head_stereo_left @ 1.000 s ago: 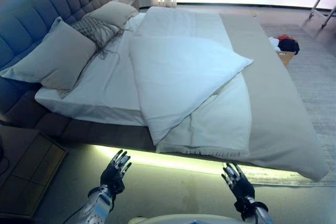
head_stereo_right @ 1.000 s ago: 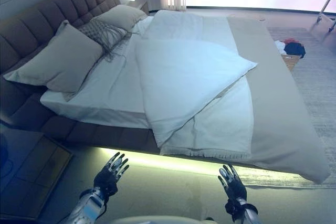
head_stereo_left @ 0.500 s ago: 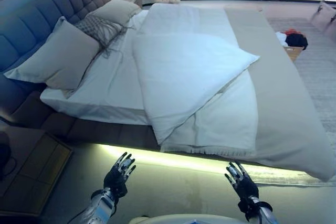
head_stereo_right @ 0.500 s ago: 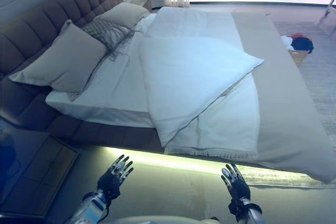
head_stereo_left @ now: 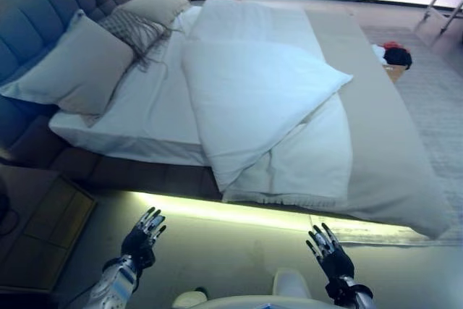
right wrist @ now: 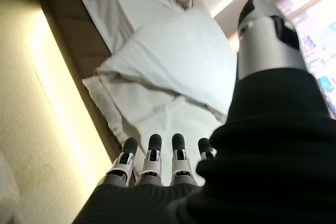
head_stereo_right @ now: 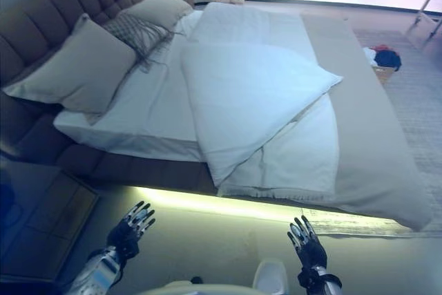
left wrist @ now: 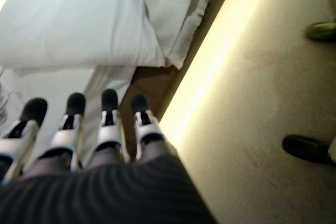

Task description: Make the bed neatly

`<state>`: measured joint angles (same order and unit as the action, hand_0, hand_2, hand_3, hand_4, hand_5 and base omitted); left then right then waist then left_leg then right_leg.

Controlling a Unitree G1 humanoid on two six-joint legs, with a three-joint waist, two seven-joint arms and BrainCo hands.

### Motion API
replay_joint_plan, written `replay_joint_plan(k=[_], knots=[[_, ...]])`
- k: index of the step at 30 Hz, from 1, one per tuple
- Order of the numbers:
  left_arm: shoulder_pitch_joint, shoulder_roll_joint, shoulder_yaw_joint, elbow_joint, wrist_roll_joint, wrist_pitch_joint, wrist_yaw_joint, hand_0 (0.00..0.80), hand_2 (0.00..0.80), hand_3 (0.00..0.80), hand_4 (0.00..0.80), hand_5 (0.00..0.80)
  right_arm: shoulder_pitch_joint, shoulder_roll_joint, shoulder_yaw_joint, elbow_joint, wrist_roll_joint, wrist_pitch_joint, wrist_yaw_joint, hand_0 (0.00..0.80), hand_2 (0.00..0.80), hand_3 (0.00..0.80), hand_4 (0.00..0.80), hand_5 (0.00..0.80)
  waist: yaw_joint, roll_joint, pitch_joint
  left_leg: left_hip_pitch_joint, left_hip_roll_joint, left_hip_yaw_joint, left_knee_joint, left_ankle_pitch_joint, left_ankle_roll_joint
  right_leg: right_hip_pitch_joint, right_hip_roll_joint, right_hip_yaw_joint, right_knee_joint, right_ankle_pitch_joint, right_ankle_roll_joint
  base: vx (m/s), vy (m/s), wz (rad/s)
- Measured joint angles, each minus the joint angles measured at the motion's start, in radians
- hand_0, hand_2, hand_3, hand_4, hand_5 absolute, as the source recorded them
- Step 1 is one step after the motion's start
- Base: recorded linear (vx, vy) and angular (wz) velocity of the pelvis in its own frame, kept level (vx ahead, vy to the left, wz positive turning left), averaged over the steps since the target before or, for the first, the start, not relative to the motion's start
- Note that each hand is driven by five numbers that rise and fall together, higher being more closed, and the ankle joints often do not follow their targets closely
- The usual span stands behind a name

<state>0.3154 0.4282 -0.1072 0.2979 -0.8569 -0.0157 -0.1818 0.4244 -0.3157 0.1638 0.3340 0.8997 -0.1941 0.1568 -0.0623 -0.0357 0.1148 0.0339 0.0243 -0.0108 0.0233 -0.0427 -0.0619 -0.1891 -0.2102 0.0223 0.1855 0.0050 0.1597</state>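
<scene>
The bed (head_stereo_left: pixel 137 146) lies ahead with a white duvet (head_stereo_left: pixel 253 99) folded back over itself, one corner pointing toward the beige blanket (head_stereo_left: pixel 383 142) on the right side. White sheet (head_stereo_left: pixel 145 106) shows bare on the left. Three pillows lean at the tufted headboard (head_stereo_left: pixel 43 19): a large beige one (head_stereo_left: pixel 72 70), a grey patterned one (head_stereo_left: pixel 134 30) and another beige one (head_stereo_left: pixel 155 5). My left hand (head_stereo_left: pixel 141 235) and right hand (head_stereo_left: pixel 325 251) hover open over the floor short of the bed's lit edge, touching nothing.
A dark nightstand (head_stereo_left: pixel 40 240) stands at lower left beside the bed. A basket of clothes (head_stereo_left: pixel 391 56) sits on the rug past the bed's right side. The rug's edge shows on the floor by the bed's near right corner.
The whole view has shifted, so the camera moved. Both hands sit at about the same height and the left one further left; their fingers stay spread.
</scene>
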Motion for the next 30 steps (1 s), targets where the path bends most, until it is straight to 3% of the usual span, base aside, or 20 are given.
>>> replay_joint_plan(k=[3, 4, 7, 9, 11, 13, 15, 16, 18, 21, 23, 25, 27, 30], knots=[[0.005, -0.048, -0.022, -0.010, -0.002, 0.007, -0.020, 0.000, 0.000, 0.000, 0.000, 0.000, 0.001, -0.021, -0.025, 0.027, 0.019, 0.006, -0.001, 0.000, 0.000, 0.000, 0.000, 0.000, -0.003, 0.049, 0.007, 0.042, 0.045, -0.015, -0.015, -0.008, -0.010, 0.048, 0.061, -0.007, -0.032, 0.006, -0.023, 0.373, -0.314, 0.11], [0.021, -0.062, -0.023, -0.009, -0.002, 0.007, -0.030, 0.000, 0.000, 0.000, 0.000, 0.000, -0.007, -0.029, -0.031, 0.021, 0.020, 0.006, 0.001, 0.000, 0.000, 0.000, 0.000, 0.000, -0.003, 0.068, 0.007, 0.041, 0.061, -0.016, -0.004, -0.019, -0.021, 0.047, 0.081, -0.013, -0.008, -0.008, -0.045, 0.348, -0.339, -0.08], [0.031, -0.072, -0.032, -0.010, -0.002, 0.006, -0.043, 0.000, 0.000, 0.000, 0.000, 0.000, -0.011, -0.051, -0.033, 0.022, 0.026, 0.008, 0.007, 0.000, 0.000, 0.000, 0.000, 0.000, -0.004, 0.078, 0.006, 0.039, 0.077, -0.016, 0.029, -0.044, 0.003, 0.041, 0.094, -0.029, 0.053, -0.059, -0.061, 0.350, -0.354, 0.12], [0.032, -0.075, -0.026, -0.011, -0.010, 0.009, -0.042, 0.000, 0.000, 0.000, 0.000, 0.000, -0.030, -0.050, -0.027, 0.021, 0.025, 0.033, -0.004, 0.000, 0.000, 0.000, 0.000, 0.000, -0.002, 0.065, 0.001, 0.042, 0.093, -0.026, 0.063, -0.055, 0.007, 0.028, 0.105, -0.033, 0.137, -0.114, -0.079, 0.315, -0.362, 0.24], [0.031, -0.072, -0.024, -0.009, -0.021, 0.010, -0.045, 0.000, 0.000, 0.000, 0.000, 0.000, -0.046, -0.048, -0.013, 0.026, 0.026, 0.048, -0.006, 0.000, 0.000, 0.000, 0.000, 0.000, -0.002, 0.030, -0.003, 0.015, 0.096, -0.028, 0.135, -0.048, -0.005, 0.020, 0.122, -0.036, 0.174, -0.155, -0.104, 0.252, -0.345, 0.20], [0.005, -0.058, -0.033, 0.007, -0.022, 0.003, -0.043, 0.000, 0.000, 0.000, 0.000, 0.000, -0.086, -0.043, 0.009, 0.059, 0.024, 0.056, -0.001, 0.000, 0.000, 0.000, 0.000, 0.000, 0.001, -0.019, 0.001, -0.123, 0.099, -0.022, 0.405, -0.026, -0.032, 0.021, 0.150, -0.023, 0.198, -0.178, -0.154, 0.226, -0.282, 0.16], [0.001, -0.061, -0.049, 0.013, -0.023, 0.003, -0.045, 0.000, 0.000, 0.000, 0.000, 0.000, -0.101, -0.052, 0.007, 0.085, 0.025, 0.055, 0.000, 0.000, 0.000, 0.000, 0.000, 0.000, 0.037, -0.031, -0.004, -0.214, 0.112, -0.055, 0.590, 0.079, -0.013, 0.061, 0.183, -0.015, 0.165, -0.167, -0.186, 0.249, -0.153, -0.02], [-0.008, -0.060, -0.062, 0.022, -0.022, 0.002, -0.047, 0.000, 0.000, 0.000, 0.000, 0.000, -0.099, -0.055, 0.003, 0.094, 0.027, 0.054, -0.001, 0.000, 0.000, 0.000, 0.000, 0.000, 0.042, -0.044, -0.001, -0.253, 0.118, -0.059, 0.653, 0.112, 0.012, 0.090, 0.183, -0.022, 0.137, -0.157, -0.204, 0.302, -0.021, 0.03], [-0.010, -0.063, -0.085, 0.026, -0.022, 0.002, -0.066, 0.000, 0.000, 0.000, 0.000, 0.000, -0.085, -0.058, 0.001, 0.102, 0.037, 0.051, -0.002, 0.000, 0.000, 0.000, 0.000, 0.000, 0.052, -0.038, -0.005, -0.259, 0.107, -0.040, 0.670, 0.112, 0.015, 0.125, 0.185, -0.051, 0.112, -0.152, -0.226, 0.320, 0.052, 0.04], [-0.024, -0.064, -0.091, 0.038, -0.022, 0.000, -0.075, 0.000, 0.000, 0.000, 0.000, 0.000, -0.062, -0.047, 0.011, 0.097, 0.038, 0.049, -0.022, 0.000, 0.000, 0.000, 0.000, 0.000, 0.048, -0.012, -0.011, -0.251, 0.093, 0.019, 0.455, 0.100, 0.001, 0.139, 0.193, -0.100, 0.068, -0.149, -0.238, 0.390, 0.111, 0.19], [-0.048, -0.067, -0.106, 0.044, -0.021, -0.005, -0.071, 0.000, 0.000, 0.000, 0.000, 0.000, -0.044, -0.044, 0.013, 0.089, 0.038, 0.049, -0.035, 0.000, 0.000, 0.000, 0.000, 0.000, 0.054, -0.004, -0.006, -0.219, 0.081, -0.029, 0.205, 0.102, -0.005, 0.152, 0.212, -0.072, 0.032, -0.137, -0.245, 0.450, 0.094, 0.22], [-0.047, -0.089, -0.107, 0.056, -0.020, -0.010, -0.064, 0.000, 0.000, 0.000, 0.000, 0.000, -0.037, -0.053, 0.011, 0.084, 0.038, 0.049, -0.033, 0.000, 0.000, 0.000, 0.000, 0.000, 0.056, 0.011, 0.003, -0.183, 0.085, -0.102, 0.004, 0.103, -0.006, 0.174, 0.244, 0.003, 0.020, -0.127, -0.248, 0.464, 0.103, 0.03], [-0.041, -0.105, -0.107, 0.064, -0.020, -0.013, -0.064, 0.000, 0.000, 0.000, 0.000, 0.000, -0.035, -0.058, 0.008, 0.078, 0.037, 0.049, -0.021, 0.000, 0.000, 0.000, 0.000, 0.000, 0.081, 0.050, 0.017, -0.187, 0.089, -0.136, -0.044, 0.102, -0.007, 0.192, 0.257, 0.051, 0.011, -0.137, -0.240, 0.472, 0.133, -0.36], [-0.030, -0.105, -0.101, 0.081, -0.019, -0.015, -0.067, 0.000, 0.000, 0.000, 0.000, 0.000, -0.032, -0.052, 0.016, 0.078, 0.035, 0.049, -0.006, 0.000, 0.000, 0.000, 0.000, 0.000, 0.111, 0.101, 0.021, -0.191, 0.073, -0.168, -0.028, 0.102, -0.007, 0.229, 0.252, 0.080, 0.009, -0.166, -0.222, 0.489, 0.179, -0.34]])
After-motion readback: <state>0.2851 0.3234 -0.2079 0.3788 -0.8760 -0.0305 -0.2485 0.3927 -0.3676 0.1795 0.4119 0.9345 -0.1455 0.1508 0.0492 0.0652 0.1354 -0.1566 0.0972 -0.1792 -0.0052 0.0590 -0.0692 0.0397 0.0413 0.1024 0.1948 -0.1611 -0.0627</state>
